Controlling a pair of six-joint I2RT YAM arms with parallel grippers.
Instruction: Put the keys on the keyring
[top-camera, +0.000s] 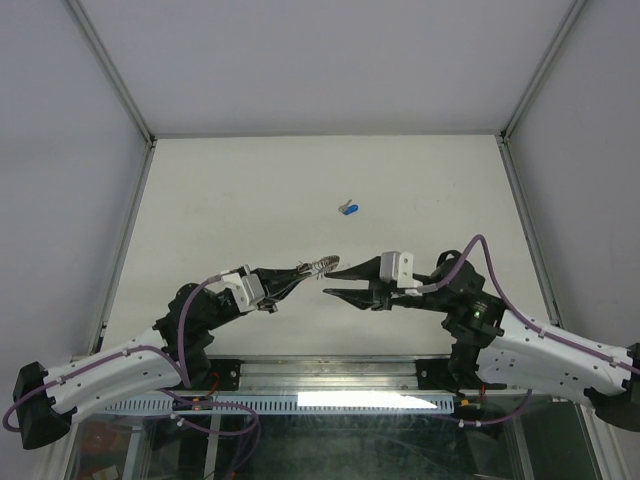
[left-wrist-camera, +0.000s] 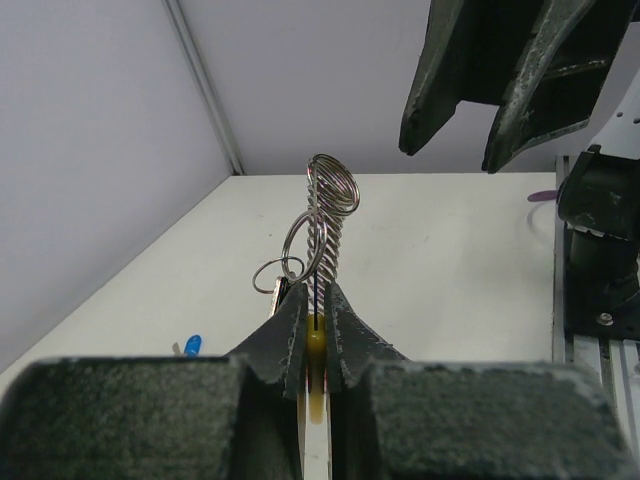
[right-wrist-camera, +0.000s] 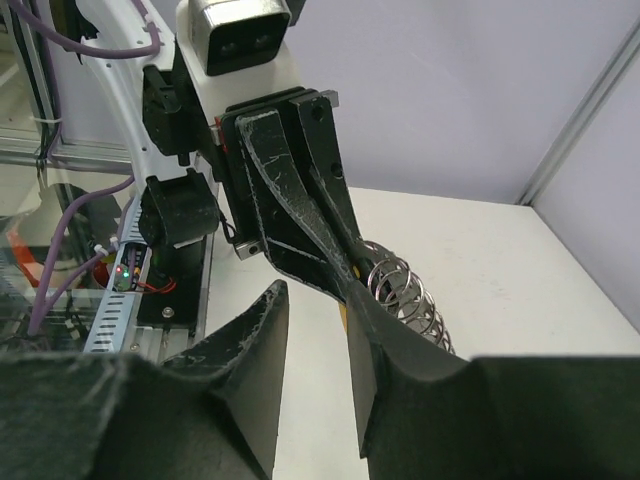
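Between the closed fingers of your left tool (top-camera: 300, 271), the keyring (left-wrist-camera: 325, 215) is clamped at its yellow end, its silvery wire coil sticking out past the tips. Your right tool (top-camera: 328, 281) faces that coil just beside it, fingers apart and empty. The blue-headed key (top-camera: 349, 208) lies on the counter (top-camera: 250, 180), well beyond both tools.

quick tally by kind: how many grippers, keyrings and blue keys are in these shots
grippers: 2, left gripper and right gripper
keyring: 1
blue-headed key: 1
total: 4
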